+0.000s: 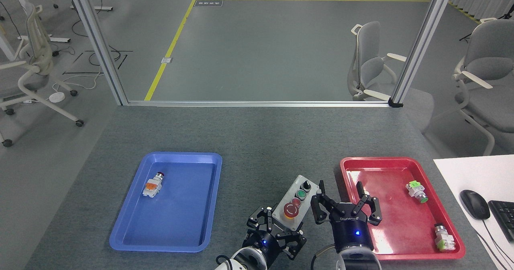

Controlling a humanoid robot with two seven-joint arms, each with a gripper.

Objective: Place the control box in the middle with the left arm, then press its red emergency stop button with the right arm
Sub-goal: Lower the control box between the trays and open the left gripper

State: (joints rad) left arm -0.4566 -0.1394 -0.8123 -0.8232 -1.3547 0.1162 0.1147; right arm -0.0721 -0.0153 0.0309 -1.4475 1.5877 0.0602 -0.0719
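Control box being placed on the bare counter [257, 141], lower centre of frame.

My left pincer [277, 232] is clamped on the control box [296, 202] between the trays; the right pincer [343, 206] waits spread apart beside it. Next, I'd release, then press the red emergency stop button [290, 209].

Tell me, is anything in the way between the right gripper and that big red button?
Nothing visible is. The right gripper sits open just right of the control box, and the big red button faces up, uncovered. The left gripper grips only the box's near end.
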